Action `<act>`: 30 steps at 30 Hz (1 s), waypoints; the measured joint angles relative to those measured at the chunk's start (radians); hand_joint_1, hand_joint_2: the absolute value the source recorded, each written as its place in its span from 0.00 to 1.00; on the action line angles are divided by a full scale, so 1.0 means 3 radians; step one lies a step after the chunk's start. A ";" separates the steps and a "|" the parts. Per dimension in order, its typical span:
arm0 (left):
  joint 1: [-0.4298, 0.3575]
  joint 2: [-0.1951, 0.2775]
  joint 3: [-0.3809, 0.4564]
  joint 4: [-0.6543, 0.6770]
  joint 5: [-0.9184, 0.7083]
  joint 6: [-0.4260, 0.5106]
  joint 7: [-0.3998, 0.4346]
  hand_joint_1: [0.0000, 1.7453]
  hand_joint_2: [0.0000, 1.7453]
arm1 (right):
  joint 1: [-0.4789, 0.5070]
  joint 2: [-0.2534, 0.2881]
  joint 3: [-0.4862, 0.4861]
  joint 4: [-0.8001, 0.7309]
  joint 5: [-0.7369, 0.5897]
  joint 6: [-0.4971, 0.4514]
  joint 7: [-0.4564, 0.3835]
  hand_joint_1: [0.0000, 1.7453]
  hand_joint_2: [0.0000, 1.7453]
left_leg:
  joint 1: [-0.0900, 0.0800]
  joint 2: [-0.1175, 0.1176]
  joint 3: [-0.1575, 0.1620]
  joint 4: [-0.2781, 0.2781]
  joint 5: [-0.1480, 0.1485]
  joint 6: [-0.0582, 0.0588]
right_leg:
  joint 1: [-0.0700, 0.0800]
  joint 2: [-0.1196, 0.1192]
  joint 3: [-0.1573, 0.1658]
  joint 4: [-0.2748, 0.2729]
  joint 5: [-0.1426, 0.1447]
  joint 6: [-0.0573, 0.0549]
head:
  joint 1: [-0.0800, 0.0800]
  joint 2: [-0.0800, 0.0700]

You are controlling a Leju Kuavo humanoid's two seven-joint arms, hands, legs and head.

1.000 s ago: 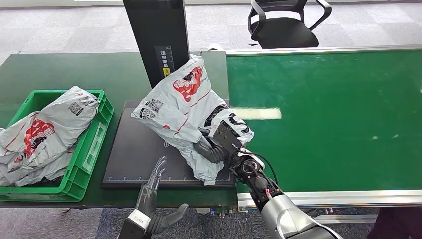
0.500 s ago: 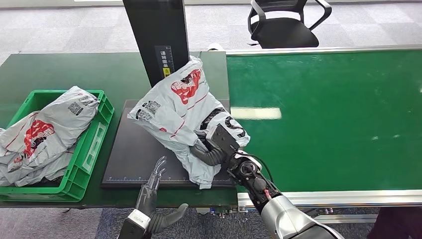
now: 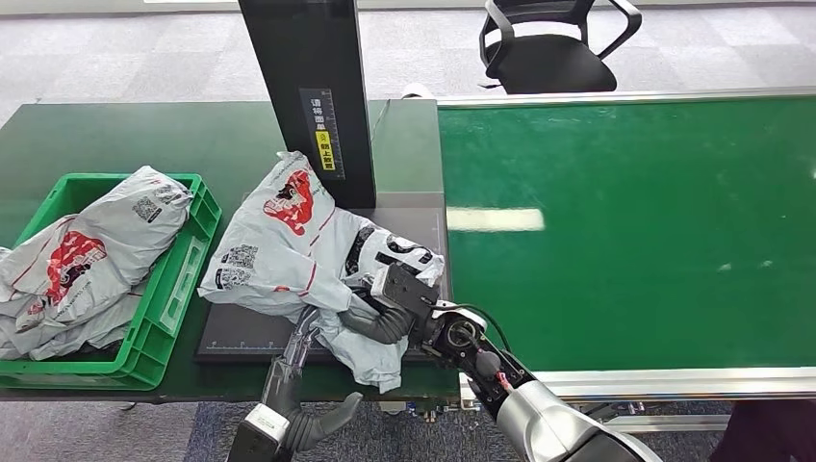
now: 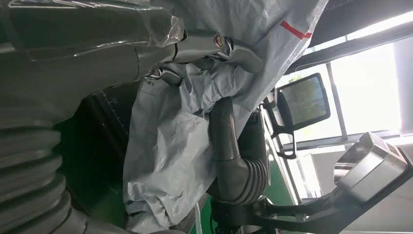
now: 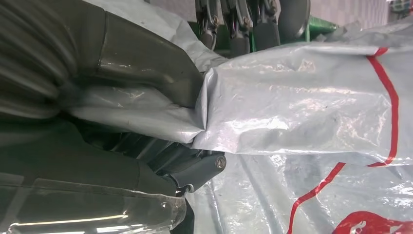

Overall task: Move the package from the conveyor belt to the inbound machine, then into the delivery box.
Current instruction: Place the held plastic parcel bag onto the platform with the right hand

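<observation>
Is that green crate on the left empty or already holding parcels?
Holding parcels. The green crate has grey plastic mail bags heaped inside, bulging above its rim.

Crumpled grey package (image 3: 289,250) — red print up — slumped on the black inbound machine (image 3: 252,318).

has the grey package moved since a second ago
Yes. The package, held by the right hand, has shifted left across the black scanner plate, away from the conveyor belt and toward the green crate.
</observation>
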 joint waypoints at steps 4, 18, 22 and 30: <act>0.0001 -0.0001 0.0000 0.0000 0.0000 -0.0011 0.0002 0.00 1.00 | 0.0000 -0.0019 0.0033 -0.0002 -0.0067 -0.0123 0.0041 1.00 1.00 | 0.0000 0.0000 0.0000 0.0000 0.0000 0.0000 | 0.0000 0.0000 0.0000 0.0000 0.0000 0.0000 | 0.0000 0.0000; 0.0128 -0.0001 0.0002 -0.0188 -0.0040 0.0020 0.0081 0.00 1.00 | 0.0028 -0.0135 0.0016 -0.0156 -0.0315 -0.1606 0.0131 0.00 1.00 | 0.0000 -0.0001 0.0000 0.0000 0.0000 0.0000 | 0.0000 0.0000 -0.0001 0.0000 0.0000 0.0000 | 0.0000 0.0000; 0.0214 0.0005 0.0018 -0.0296 -0.0017 0.0093 0.0056 0.00 1.00 | 0.0420 -0.0283 -0.0208 -0.0851 -0.0707 -0.1757 -0.0115 0.00 1.00 | 0.0000 -0.0005 -0.0001 0.0000 -0.0002 0.0000 | 0.0000 -0.0003 0.0000 -0.0001 -0.0002 0.0001 | 0.0000 0.0000; 0.0345 0.0016 0.0109 -0.0568 0.0005 0.0175 -0.0015 0.00 1.00 | 0.1579 -0.0465 -0.0600 -0.2582 -0.0889 -0.1740 -0.0262 0.00 1.00 | 0.0000 0.0003 -0.0002 -0.0002 -0.0012 -0.0005 | 0.0000 0.0001 -0.0004 -0.0001 -0.0009 -0.0002 | 0.0000 0.0000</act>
